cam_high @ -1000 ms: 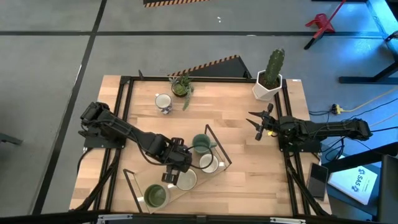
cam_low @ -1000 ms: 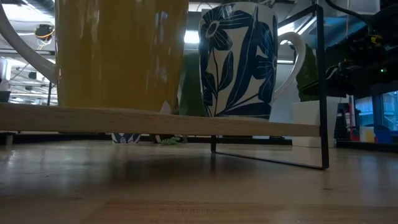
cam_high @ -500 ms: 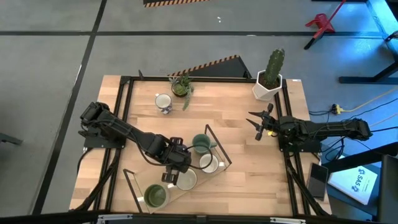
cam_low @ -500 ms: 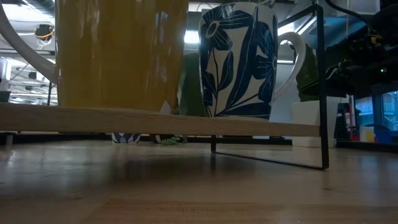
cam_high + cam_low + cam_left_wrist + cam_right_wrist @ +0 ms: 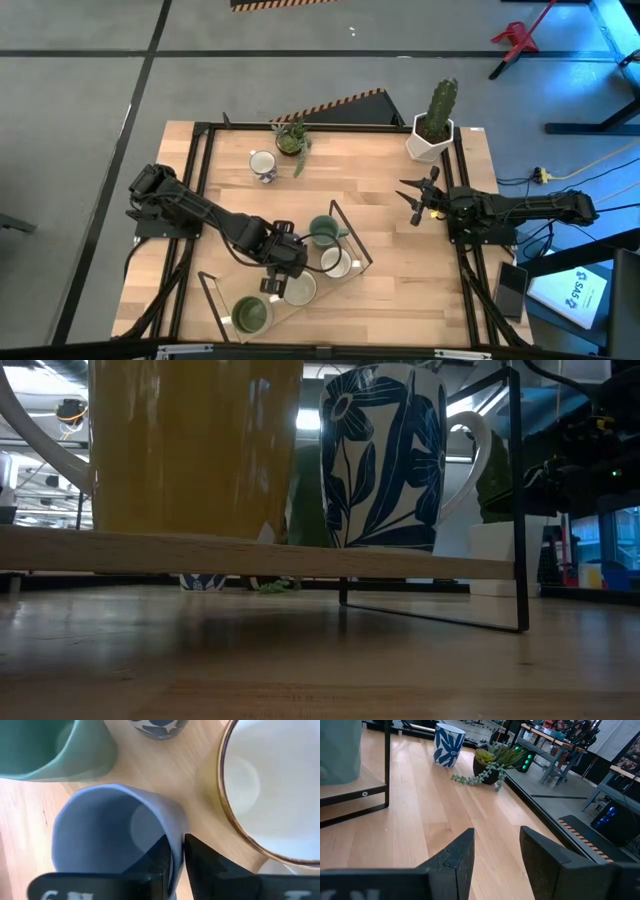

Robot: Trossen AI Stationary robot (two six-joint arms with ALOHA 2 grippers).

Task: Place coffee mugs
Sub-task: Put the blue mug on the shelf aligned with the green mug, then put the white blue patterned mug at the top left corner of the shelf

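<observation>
The lavender mug (image 5: pixel 100 830) stands upright on the raised wooden shelf (image 5: pixel 202 795) that sits slantwise near the front edge of the tabletop (image 5: pixel 380 170), toward the left. My left gripper (image 5: pixel 176 847) straddles its wall, one finger inside the cup and one outside, just starting to open. I gripped the rim because the neighbours leave no room to reach around the body.

The shelf is crowded. The teal mug (image 5: pixel 45 750) stands just beside the lavender one toward the shelf's back end, the cream mug (image 5: pixel 270 785) with its brownish rim is near on the other side, and a blue-patterned mug (image 5: pixel 157 727) lies just beyond the gap between them. The olive mug (image 5: pixel 250 313) holds the shelf's front-left end. I cannot tell whether the lavender mug touches the teal one.

I judge this mug is down and that letting go is the step in hand. The only free way out is straight up, since any sideways drift would knock a rim or catch the black wire frame (image 5: pixel 350 235).

One more patterned mug (image 5: pixel 262 163) waits near the back-left corner, beside the small plant (image 5: pixel 291 138). Bare wood lies between it and the shelf.

My right gripper (image 5: pixel 415 203) idles with fingers spread near the right edge, in front of the cactus pot (image 5: pixel 432 135).
</observation>
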